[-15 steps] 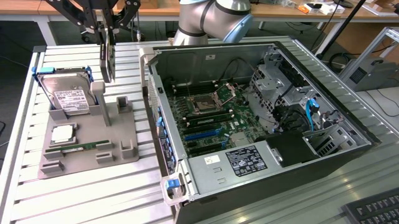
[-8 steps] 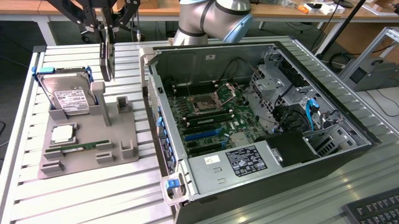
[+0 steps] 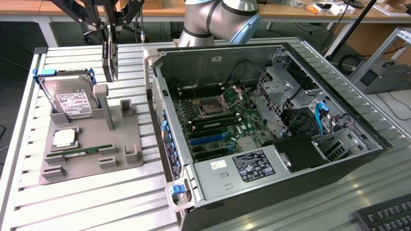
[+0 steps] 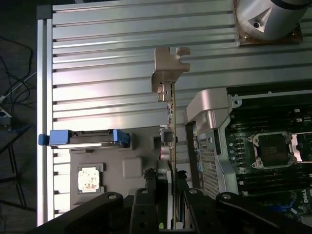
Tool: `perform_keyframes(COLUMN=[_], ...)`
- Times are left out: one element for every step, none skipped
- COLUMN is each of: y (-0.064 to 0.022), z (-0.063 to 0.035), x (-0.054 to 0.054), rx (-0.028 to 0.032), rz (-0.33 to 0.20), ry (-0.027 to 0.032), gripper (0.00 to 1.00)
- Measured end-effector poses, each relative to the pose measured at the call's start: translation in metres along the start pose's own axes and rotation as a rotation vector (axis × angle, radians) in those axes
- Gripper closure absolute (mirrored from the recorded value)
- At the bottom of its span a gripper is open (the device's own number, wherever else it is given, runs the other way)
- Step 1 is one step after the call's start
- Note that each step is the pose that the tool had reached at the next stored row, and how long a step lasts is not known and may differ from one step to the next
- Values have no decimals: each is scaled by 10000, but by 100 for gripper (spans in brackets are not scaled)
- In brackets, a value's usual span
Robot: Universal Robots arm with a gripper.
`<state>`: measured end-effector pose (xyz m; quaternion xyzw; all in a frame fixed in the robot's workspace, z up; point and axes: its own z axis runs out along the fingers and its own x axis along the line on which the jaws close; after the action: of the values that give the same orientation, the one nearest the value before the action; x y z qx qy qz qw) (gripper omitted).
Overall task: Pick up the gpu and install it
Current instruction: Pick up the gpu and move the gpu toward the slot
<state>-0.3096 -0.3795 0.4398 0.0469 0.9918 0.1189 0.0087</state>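
The table (image 3: 83, 207) is ribbed bare aluminium, brushed and softly shiny. The holder (image 3: 96, 130) looks like matt grey plastic. The drive (image 3: 72, 96) has a dull silver metal face, a white paper label and blue plastic rails. The case (image 3: 218, 57) is bare grey sheet metal inside, black and matt outside. The gpu (image 4: 165, 80) shows a satin metal bracket and a thin green board edge. The gripper (image 4: 168, 183) is matt black. The arm (image 3: 222, 17) is glossy silver, with a light blue cap.
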Motion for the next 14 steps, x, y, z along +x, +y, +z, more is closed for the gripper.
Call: perform_keyframes(y=[0, 0, 0, 1, 1, 0, 0, 0, 0, 0, 0, 0, 0, 0], z=[0, 0, -1, -1, -2, -1, -1, -1, -1, -1, 0, 0, -1, -1], x=[0, 0, 0, -1, -1, -1, 0, 0, 0, 0, 0, 0, 0, 0], rx=[0, 0, 3, 27, 85, 178, 330, 524, 699, 991, 1255, 1479, 1657, 1849], rz=[0, 0, 0, -1, -3, -5, -9, -14, -20, -29, -36, -42, -47, -53], ry=[0, 0, 1, 0, -4, -15, -29, -46, -63, -90, -113, -135, -150, -168], gripper=[74, 74, 74, 74, 74, 74, 74, 74, 74, 74, 74, 74, 74, 74])
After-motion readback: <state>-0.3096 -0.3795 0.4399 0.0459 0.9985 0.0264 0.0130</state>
